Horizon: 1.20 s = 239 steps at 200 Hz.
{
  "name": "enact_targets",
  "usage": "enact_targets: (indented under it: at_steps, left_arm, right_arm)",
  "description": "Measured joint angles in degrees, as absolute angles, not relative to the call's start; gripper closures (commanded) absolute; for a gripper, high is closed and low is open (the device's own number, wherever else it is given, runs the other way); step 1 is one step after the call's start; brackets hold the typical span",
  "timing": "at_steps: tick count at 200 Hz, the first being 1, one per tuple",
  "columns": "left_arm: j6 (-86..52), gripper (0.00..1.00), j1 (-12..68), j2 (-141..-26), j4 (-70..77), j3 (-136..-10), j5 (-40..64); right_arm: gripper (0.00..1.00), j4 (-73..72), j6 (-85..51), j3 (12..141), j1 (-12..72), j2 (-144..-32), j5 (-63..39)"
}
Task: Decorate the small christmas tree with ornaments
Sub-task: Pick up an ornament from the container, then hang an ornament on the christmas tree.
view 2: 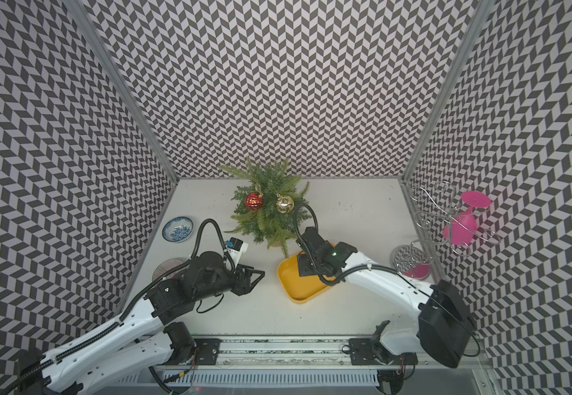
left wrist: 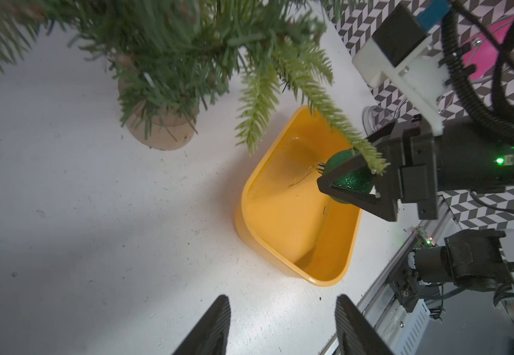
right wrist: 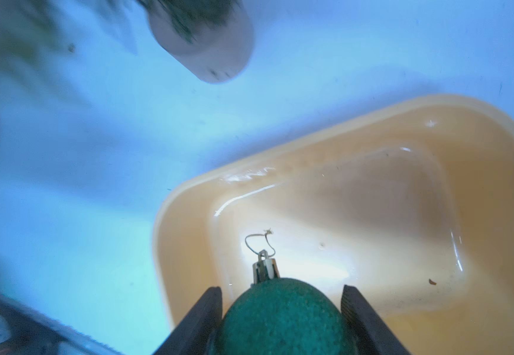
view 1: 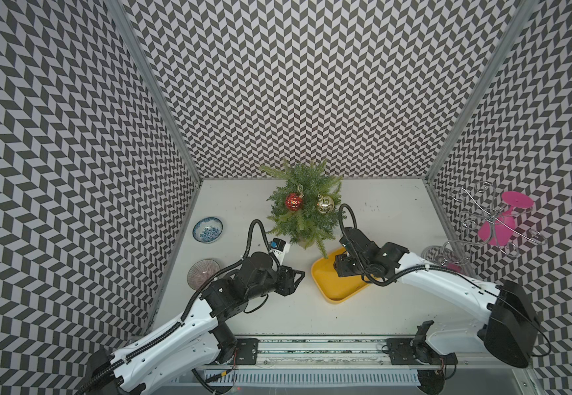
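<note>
Beside the yellow tray (view 1: 325,284), the left claw (left wrist: 282,298) hangs half-parted and empty. Over the tray, the right claw (right wrist: 280,289) is clamped on the glittery green ornament (right wrist: 283,316), whose string loop (right wrist: 260,242) points out ahead of the claw. Just beyond the tray stands the small christmas tree (view 1: 298,222) with the red ornament (view 1: 293,200) and gold ornament (view 1: 325,203) hung on it; I judge the right arm the nearer one.

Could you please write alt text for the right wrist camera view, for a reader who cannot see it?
The right gripper clasps a glittery green ornament over a yellow tray, its looped cap pointing ahead. Beyond, blurred, stands the tree's pale base on the table.
</note>
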<state>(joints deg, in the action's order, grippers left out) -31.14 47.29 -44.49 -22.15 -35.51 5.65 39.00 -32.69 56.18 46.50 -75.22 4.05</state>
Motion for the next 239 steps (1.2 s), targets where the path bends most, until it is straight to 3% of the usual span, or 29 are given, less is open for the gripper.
enact_targets:
  at_steps: [54,91,133,178,220,239]
  left_arm:
    - [-31.2,0.43,44.5,-41.5,-21.7,-40.5,6.9]
    - [-31.6,0.49,41.9,-39.8,-19.7,-42.5,9.6]
    - [-31.7,0.6,39.4,-38.2,-17.4,-43.0,12.9]
    - [-31.5,0.65,38.6,-38.1,-16.1,-43.1,15.0]
    - [-31.1,0.66,38.3,-38.0,-15.0,-44.1,15.4]
    - [-31.1,0.6,37.7,-37.9,-14.3,-44.9,15.2]
  right_arm:
    - [0.4,39.0,-30.0,60.6,46.7,-64.8,-3.0]
    - [0.4,38.9,-29.3,64.1,46.7,-61.7,-6.8]
    - [0.4,39.0,-28.7,67.0,46.7,-61.6,-9.7]
    - [0.4,39.0,-28.5,71.7,46.8,-63.7,-12.3]
    - [0.41,39.0,-28.5,76.1,47.0,-66.2,-13.6]
    - [0.41,39.1,-28.5,78.4,47.5,-67.7,-14.1]
